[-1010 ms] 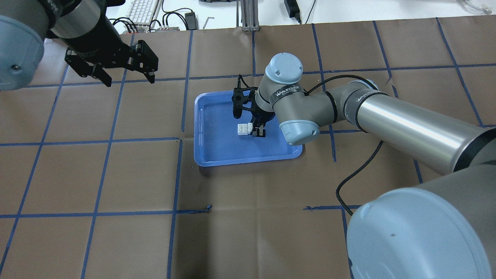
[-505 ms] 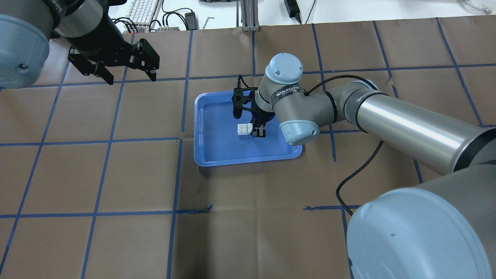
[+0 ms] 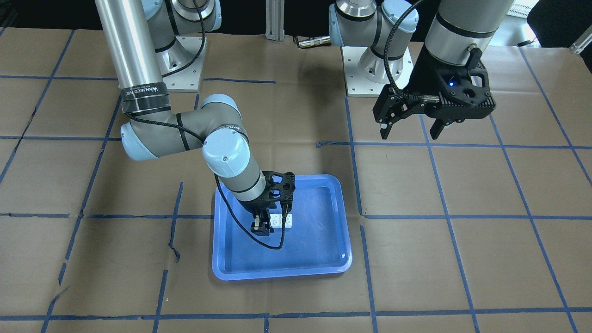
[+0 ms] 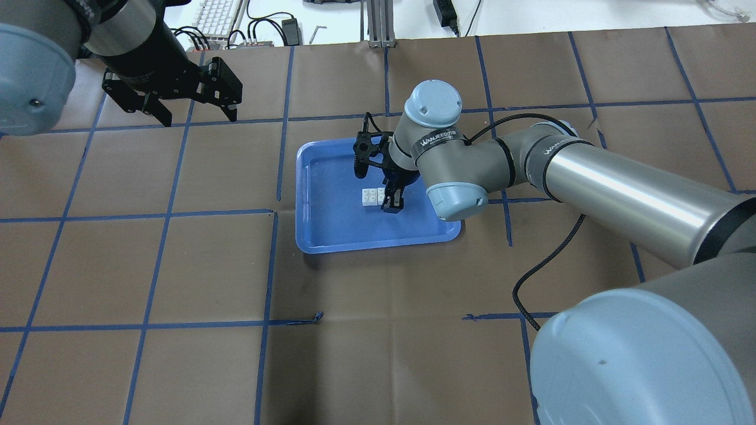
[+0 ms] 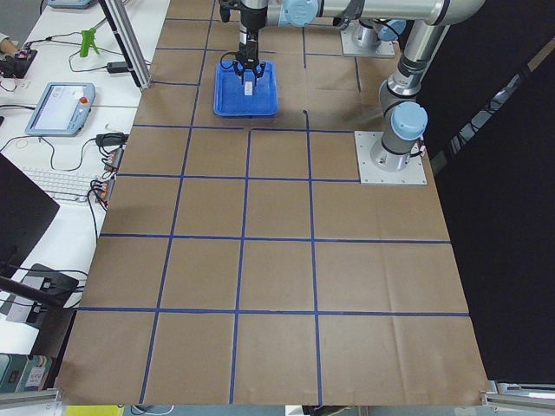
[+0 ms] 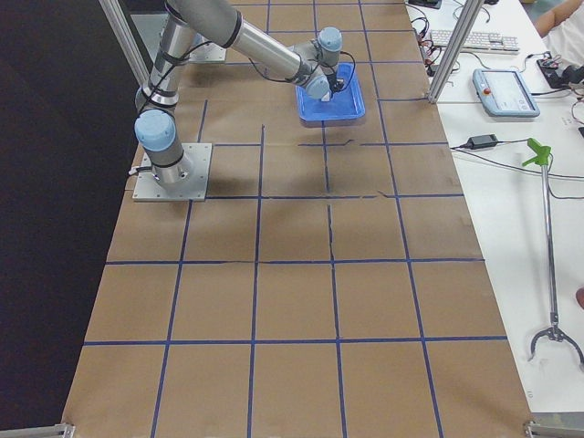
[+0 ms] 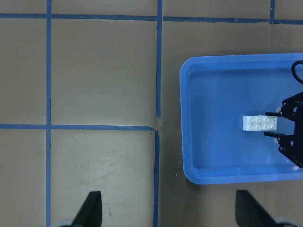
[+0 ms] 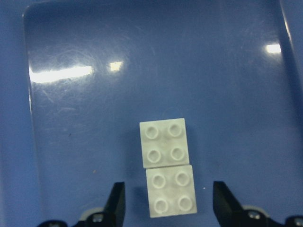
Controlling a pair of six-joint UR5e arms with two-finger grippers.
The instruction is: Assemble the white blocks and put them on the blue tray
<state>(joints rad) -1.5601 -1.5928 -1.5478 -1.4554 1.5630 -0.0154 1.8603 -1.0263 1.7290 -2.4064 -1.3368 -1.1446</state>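
White blocks (image 8: 166,156) on blue tray (image 4: 336,227) | right claw (image 4: 393,206) spread, pointing down

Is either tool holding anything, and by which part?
Nothing is held. The right tool is open and not touching the white blocks, which lie on the blue tray. The left tool is open and empty.

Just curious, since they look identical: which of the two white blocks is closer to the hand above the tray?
The block between the open right hand's fingers. The other block touches it but lies beyond the fingertips.
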